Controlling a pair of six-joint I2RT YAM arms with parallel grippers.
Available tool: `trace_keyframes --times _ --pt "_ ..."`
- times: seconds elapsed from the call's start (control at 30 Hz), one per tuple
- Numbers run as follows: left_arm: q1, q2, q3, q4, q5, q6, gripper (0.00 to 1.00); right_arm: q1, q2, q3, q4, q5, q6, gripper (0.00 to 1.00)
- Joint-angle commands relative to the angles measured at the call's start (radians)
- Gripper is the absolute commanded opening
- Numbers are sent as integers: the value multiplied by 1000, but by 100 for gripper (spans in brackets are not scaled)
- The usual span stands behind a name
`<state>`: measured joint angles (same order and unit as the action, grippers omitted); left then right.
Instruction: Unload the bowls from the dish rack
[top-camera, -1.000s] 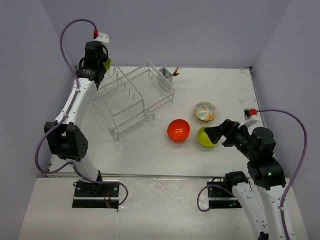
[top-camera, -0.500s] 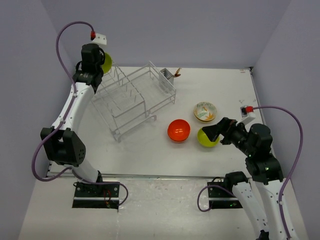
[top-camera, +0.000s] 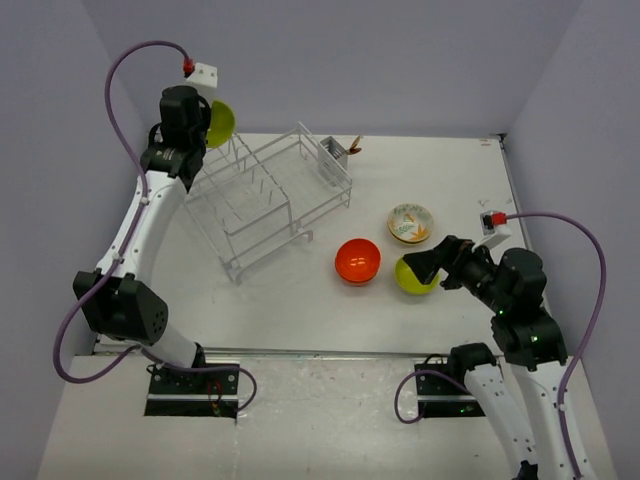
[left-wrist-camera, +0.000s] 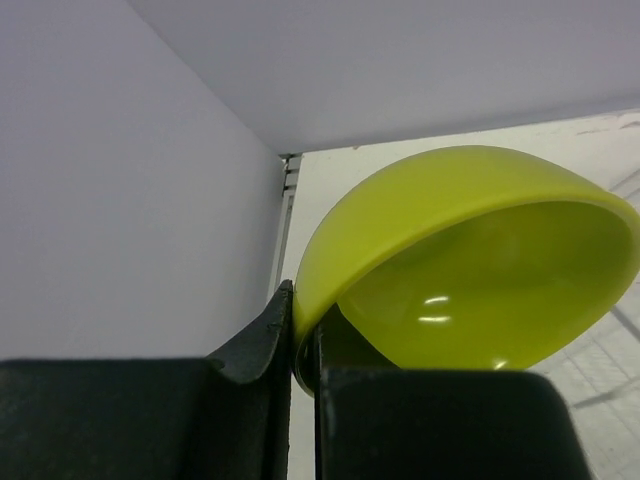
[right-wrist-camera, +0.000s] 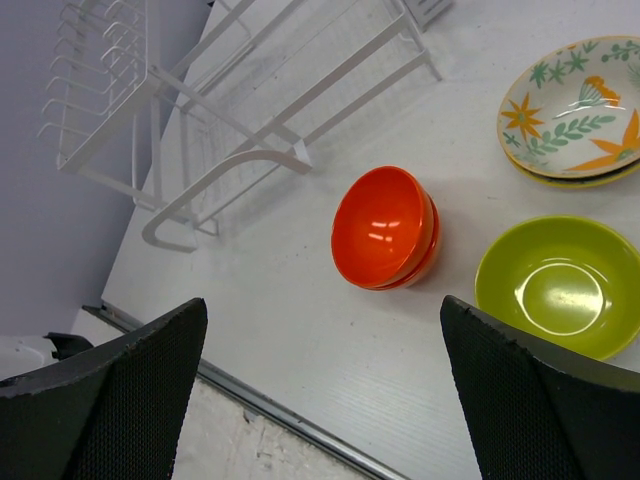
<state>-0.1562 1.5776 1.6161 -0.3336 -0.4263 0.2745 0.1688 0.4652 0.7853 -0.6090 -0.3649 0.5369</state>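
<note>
My left gripper (top-camera: 204, 124) is shut on the rim of a lime-green bowl (top-camera: 221, 122) and holds it in the air above the far left corner of the white wire dish rack (top-camera: 265, 195). In the left wrist view the bowl (left-wrist-camera: 470, 260) is pinched between the fingers (left-wrist-camera: 262, 340). On the table stand two stacked orange bowls (top-camera: 358, 260), a second lime-green bowl (top-camera: 412, 276) and a cream patterned bowl (top-camera: 410, 222). My right gripper (top-camera: 432, 268) is open and empty, high over the table beside that green bowl (right-wrist-camera: 558, 285). No bowl shows in the rack.
A grey cutlery basket (top-camera: 332, 153) sits at the rack's far right end. The rack (right-wrist-camera: 150, 90) lies slantwise on the left half of the table. Purple walls close in on the left, back and right. The table's near edge (right-wrist-camera: 300, 420) runs below my right gripper.
My left gripper has lifted the lime-green bowl up from the rack's far left corner. The right gripper shifted slightly at first and then held still.
</note>
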Motion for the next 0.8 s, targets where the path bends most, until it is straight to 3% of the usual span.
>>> trace_keyframes --times 0.0,0.2,0.27,0.33,0.5,0.57,0.67,0.77 --pt "-14 -117 125 -13 90 -76 0 -3 26 19 60 -51 -23 99" --pt "-114 -131 258 -157 319 -285 0 0 81 71 138 -155 -40 99" --pt "-262 -96 291 -197 308 -365 0 9 125 155 121 -125 -52 99" --pt "-372 -70 260 -212 284 -429 0 46 159 230 75 -47 -83 99" --pt "-676 -12 104 -150 218 -627 0 214 278 451 -130 356 -164 99" --pt "-780 31 73 -111 161 -649 0 242 322 495 -231 429 -181 99" --pt "-848 114 90 -110 143 -672 0 291 349 467 -247 517 -175 97" --pt "-882 170 108 -111 150 -686 0 322 360 428 -251 579 -164 84"
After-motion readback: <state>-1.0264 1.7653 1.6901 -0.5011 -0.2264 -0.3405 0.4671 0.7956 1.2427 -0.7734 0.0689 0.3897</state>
